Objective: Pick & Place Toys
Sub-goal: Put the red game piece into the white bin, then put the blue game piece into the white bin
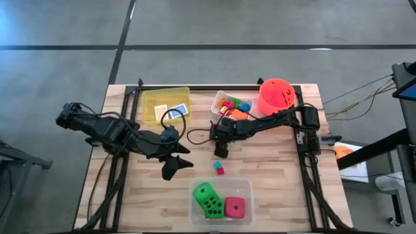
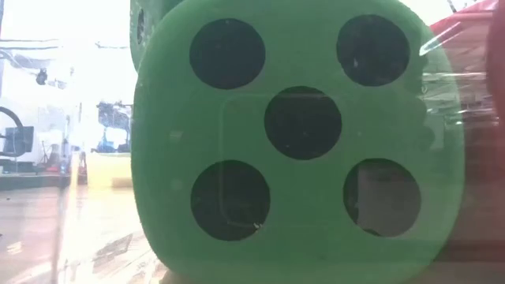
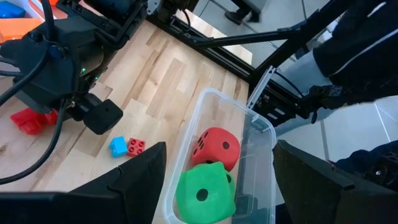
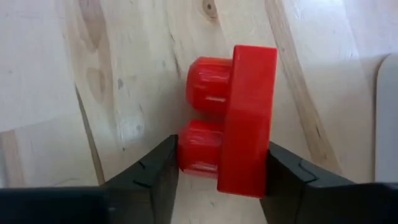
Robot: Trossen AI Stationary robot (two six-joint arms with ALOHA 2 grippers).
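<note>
A red two-stud block [image 4: 249, 118] lies on its side on the wooden table [image 1: 273, 175], under my right gripper [image 1: 221, 151], which is shut on it. The left wrist view also shows the red block [image 3: 28, 118] beneath that gripper. A small blue block [image 1: 218, 165] and a small pink block [image 1: 220, 171] lie just nearer. My left gripper [image 1: 175, 162] hangs open above the table's left middle, holding nothing. In its wrist view, my left gripper [image 3: 219, 149] looks toward a clear tub [image 3: 261, 124] holding a green die [image 3: 205, 193] and a pink-red die [image 3: 214, 148]. My right gripper pinches the red block between its two fingers. One finger [image 4: 158, 171] is on the end of a stud [image 4: 186, 155], the other on the block's flat underside [image 4: 266, 155]. The fingers slant steeply down from the table's right. The block rests on the table.
A yellow tub [image 1: 149, 97] with flat tiles, a white tub [image 1: 218, 97] of bright blocks and an orange bucket [image 1: 276, 96] stand along the far edge. The clear tub [image 1: 244, 185] with the dice sits at the near edge. In the low view, a green die [image 2: 300, 134] fills the picture.
</note>
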